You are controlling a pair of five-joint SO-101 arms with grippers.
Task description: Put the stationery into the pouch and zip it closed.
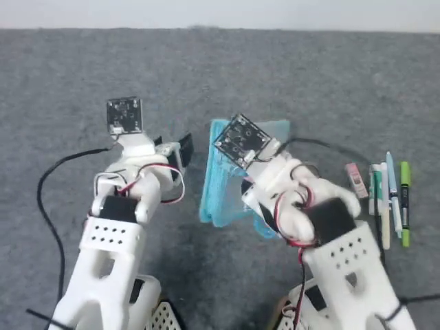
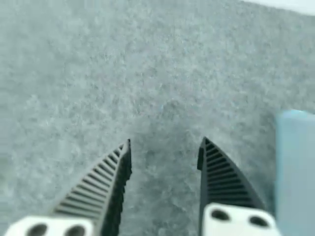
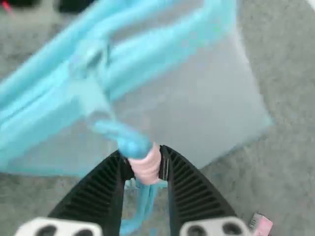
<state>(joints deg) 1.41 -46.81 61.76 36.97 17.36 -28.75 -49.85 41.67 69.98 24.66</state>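
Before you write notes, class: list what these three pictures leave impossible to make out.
Right wrist view: the pink piece in the right pincer is blurred; zip pull or stationery, unclear.
High view: the right arm covers part of the pouch; open or zipped, unclear.
Left wrist view: the picture's edge cuts off the pouch.
High view: the pens, too small to read any print on.

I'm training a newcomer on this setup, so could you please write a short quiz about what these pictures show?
1. True or false: the left gripper grips the pouch.
2. What is the right gripper shut on? A) a pink tab at the pouch's zip B) a ruler C) nothing
3. Fill in: the pens lie ___ the pouch (inside/outside).
Key: 1 false; 2 A; 3 outside.
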